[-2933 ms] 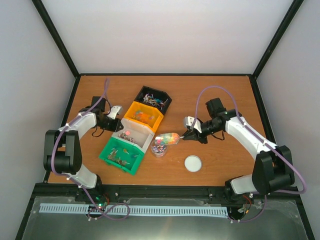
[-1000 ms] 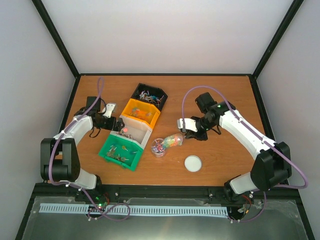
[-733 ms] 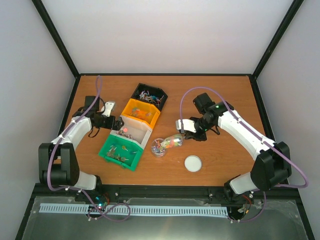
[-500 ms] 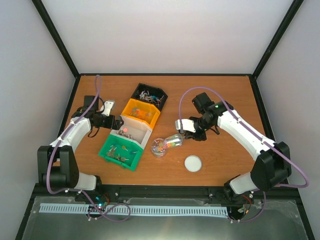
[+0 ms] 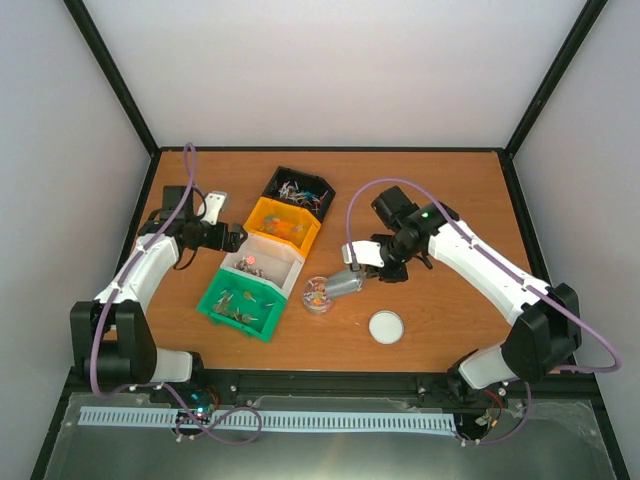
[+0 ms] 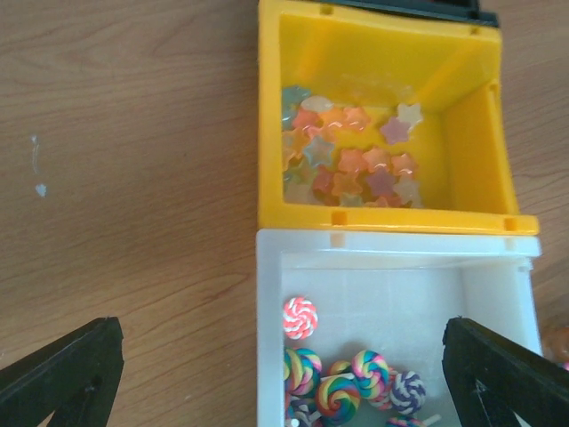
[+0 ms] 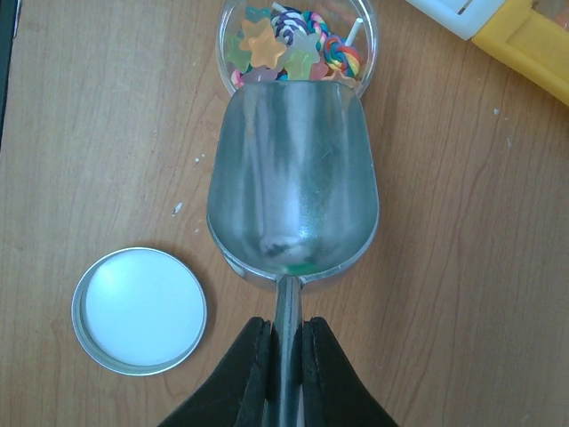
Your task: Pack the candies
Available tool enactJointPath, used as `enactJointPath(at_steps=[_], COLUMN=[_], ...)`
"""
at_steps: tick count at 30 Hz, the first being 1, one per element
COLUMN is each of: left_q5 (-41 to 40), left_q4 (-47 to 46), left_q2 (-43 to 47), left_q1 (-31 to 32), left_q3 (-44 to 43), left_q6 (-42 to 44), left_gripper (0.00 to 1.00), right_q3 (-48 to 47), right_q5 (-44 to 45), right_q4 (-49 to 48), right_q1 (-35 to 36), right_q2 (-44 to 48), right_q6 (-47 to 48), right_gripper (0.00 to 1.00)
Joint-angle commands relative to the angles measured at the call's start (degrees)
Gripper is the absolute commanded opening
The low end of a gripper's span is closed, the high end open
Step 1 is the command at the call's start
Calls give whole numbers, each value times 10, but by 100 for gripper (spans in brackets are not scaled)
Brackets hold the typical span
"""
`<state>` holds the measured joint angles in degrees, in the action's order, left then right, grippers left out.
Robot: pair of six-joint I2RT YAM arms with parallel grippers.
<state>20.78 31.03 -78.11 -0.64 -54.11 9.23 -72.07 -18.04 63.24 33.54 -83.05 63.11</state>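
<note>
1. Right gripper (image 7: 284,342) is clamped on the scoop (image 7: 293,178) handle. Scoop lip sits over the jar (image 7: 221,40) rim, and the bowl looks all but empty.
2. Left gripper (image 6: 280,338) has jaws wide apart and holds nothing. It hangs over the seam between yellow bin (image 6: 267,116) and white bin (image 6: 391,294), in the table (image 5: 450,190) left half.
3. Candies (image 7: 267,46): some are in the jar, mid-table toward the near edge. More lie in the bin row, which runs from green bin (image 5: 235,322) by the near-left up to black bin (image 5: 300,172) toward the far edge.
4. Progress, my read: jar part-filled with stars and lollipops, so we're mid-task.
5. Left to do: probably more scoops, then the cap. Lid (image 7: 140,310) is off, flat on the table beside the jar, toward the near edge.
</note>
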Motion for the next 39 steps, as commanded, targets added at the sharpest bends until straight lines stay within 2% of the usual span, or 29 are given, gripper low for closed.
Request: enactJointPath(at_steps=[1,4,12,18,25,32,39], left_q5=[42,62,69,85,63,71,81], left_q4=[-14,20,30,31,33,28,22], left_q2=[21,16,17,1,-55,-105,-140], left_q1=[-3,-3,-3,-4,-3,-3,6], left_q3=[-21,-40,-42,-47,-68,-84,-106], left_q6=[7,28,49,53,47,61,70], left_gripper=[100,100,100,100,100,98,89], right_q3=[-25,-31,-67,-137,-296,-425,-547], right_q5=[43,52,50,55,86,132,164], right_q4=[15,18,30,2,17,48,88], right_q1=[17,22,23,22,23,26,30], right_q2=[-5,0,-10,-44,-172,-298,-408], right_q6=[-12,-11,-24,-100,-212,-227,-225], right_gripper=[3,3,3,3,3,3,3])
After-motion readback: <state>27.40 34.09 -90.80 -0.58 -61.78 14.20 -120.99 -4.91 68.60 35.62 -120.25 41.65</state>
